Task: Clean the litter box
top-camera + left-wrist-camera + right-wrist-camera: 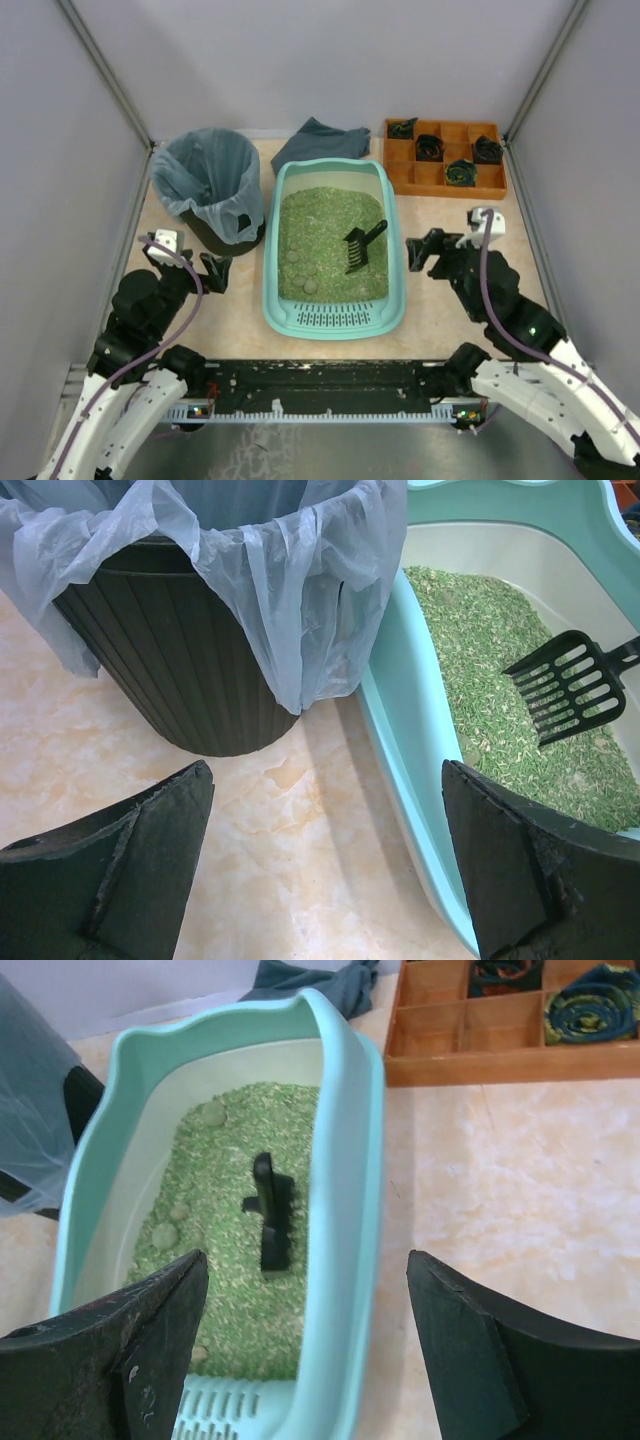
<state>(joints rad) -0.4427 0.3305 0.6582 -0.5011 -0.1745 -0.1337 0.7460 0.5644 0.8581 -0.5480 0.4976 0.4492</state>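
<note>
The turquoise litter box [272, 260] sits mid-table, its slotted grille at the near end, holding green litter with pale clumps [300, 268]. A black slotted scoop [360, 248] rests in the litter, handle leaning toward the right wall. My left gripper [212, 272] is open and empty, left of the box, in front of the bin. My right gripper [420, 252] is open and empty, just right of the box. The left wrist view shows the box wall [405, 715] and scoop [570, 685]. The right wrist view shows the box rim [355, 1160] between my jaws and the scoop [272, 1210].
A dark round bin [212, 185] lined with a bluish bag stands left of the box. A grey cloth [322, 140] lies behind the box. An orange compartment tray [443, 157] with dark rolled items sits at the back right. Grey walls enclose the table.
</note>
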